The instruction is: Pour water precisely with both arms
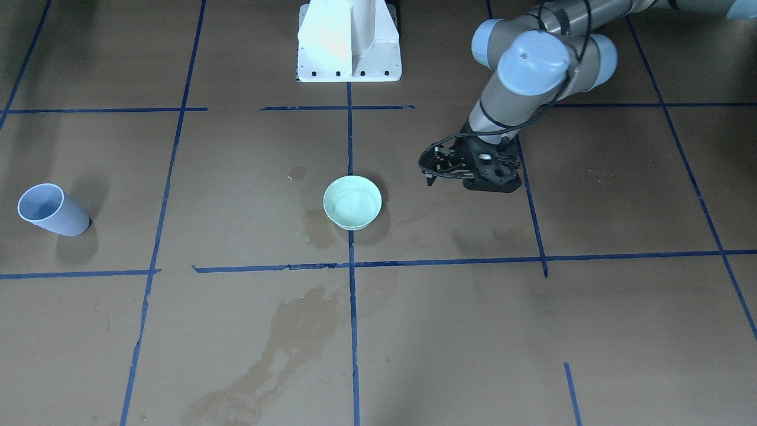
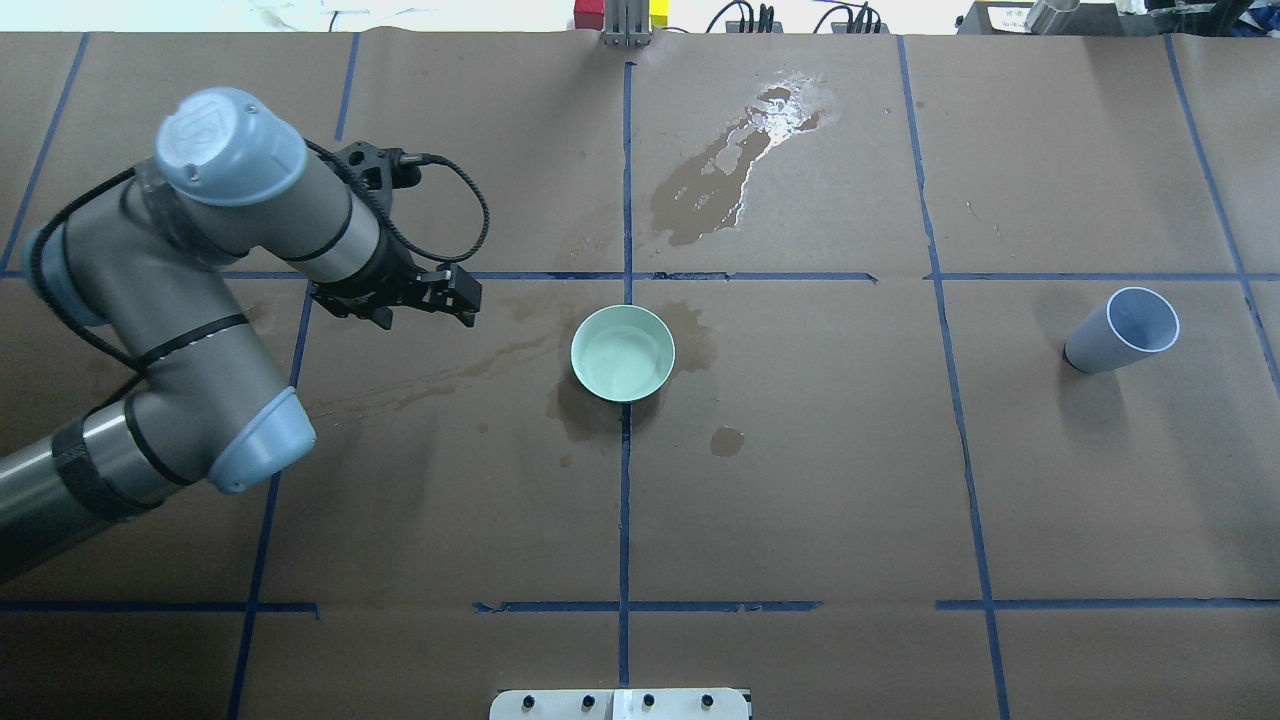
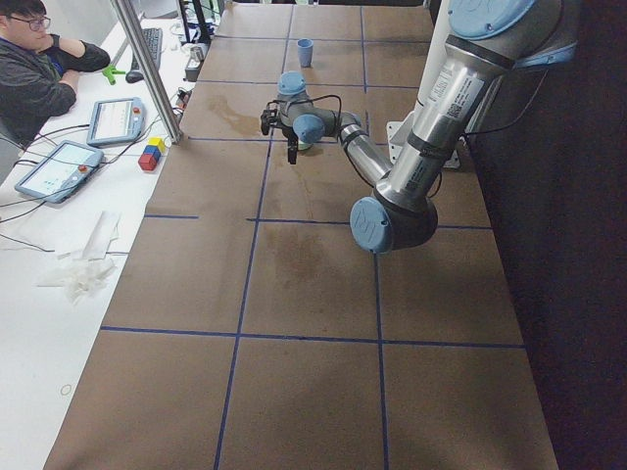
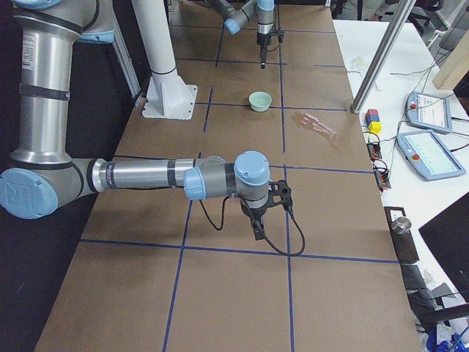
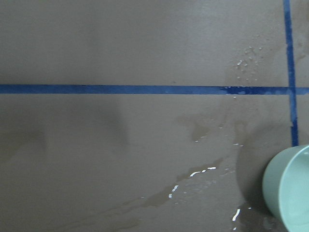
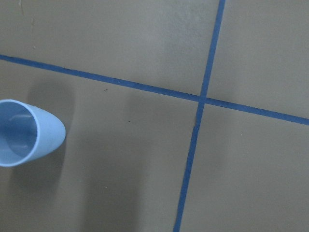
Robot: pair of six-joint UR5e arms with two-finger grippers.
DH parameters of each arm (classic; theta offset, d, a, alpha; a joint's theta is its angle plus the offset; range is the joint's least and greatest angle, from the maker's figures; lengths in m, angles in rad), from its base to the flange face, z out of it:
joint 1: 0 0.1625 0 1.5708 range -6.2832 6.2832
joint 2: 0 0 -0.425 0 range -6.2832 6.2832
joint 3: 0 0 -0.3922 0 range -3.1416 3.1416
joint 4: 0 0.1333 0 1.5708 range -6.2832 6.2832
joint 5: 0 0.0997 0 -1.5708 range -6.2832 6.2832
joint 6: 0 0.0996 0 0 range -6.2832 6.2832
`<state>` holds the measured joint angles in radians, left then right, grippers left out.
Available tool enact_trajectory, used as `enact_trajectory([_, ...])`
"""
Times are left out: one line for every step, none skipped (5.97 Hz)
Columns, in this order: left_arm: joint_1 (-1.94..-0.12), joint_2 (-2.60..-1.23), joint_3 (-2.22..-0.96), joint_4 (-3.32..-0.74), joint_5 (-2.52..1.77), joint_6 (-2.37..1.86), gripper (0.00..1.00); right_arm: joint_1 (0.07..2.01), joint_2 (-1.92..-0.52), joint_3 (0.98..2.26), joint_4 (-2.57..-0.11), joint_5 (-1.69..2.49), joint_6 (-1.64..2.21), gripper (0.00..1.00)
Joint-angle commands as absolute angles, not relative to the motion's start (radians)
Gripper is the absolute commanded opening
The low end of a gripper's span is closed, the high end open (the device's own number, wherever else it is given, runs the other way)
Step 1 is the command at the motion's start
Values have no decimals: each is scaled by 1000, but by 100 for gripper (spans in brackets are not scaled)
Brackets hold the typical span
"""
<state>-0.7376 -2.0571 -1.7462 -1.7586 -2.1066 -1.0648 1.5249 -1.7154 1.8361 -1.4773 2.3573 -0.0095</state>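
Outside overhead view, right end effector (image 4: 257, 234).

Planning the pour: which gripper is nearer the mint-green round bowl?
Left. The left gripper hovers just beside the mint-green bowl; the right gripper hangs well away, toward the robot's right.

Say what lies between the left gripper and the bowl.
No object: in the overhead view only brown paper with a wet streak separates the left gripper from the bowl.

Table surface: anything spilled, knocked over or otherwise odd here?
Yes: water lies pooled, glossy, on the brown paper beyond the green bowl; damp stains ring the bowl and streak toward the left arm. The blue cup stands upright.
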Motion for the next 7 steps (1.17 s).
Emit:
enact_trajectory([-747,-2036,-1756,-1761,-2114,-1048,100,1430,-1721,1981,-1479,2346,215,100])
enact_trajectory([-747,-2036,-1756,-1761,-2114,-1051,100,1389,-1723,2034,-1479,2332,277,100])
enact_trajectory([-746,-2036,-1758,-1761,-2112,-1052,100,1353,-1729,2090,-1477,2297,335,100])
enact_trajectory([-742,-2036,-1758,-1761,-2112,-1057,100,1317,-1746,2112,-1407,2280,403,100])
enact_trajectory([-742,-2036,-1758,-1761,-2112,-1058,100,1227,-1826,2109,-1185,2199,564,100])
enact_trajectory([-742,-2034,-1756,-1761,-2112,-1057,100,1118,-1898,2105,-1008,2087,683,100])
enact_trajectory([-742,-2034,-1756,-1761,-2111,-1057,100,1017,-1975,2067,-801,1956,787,100])
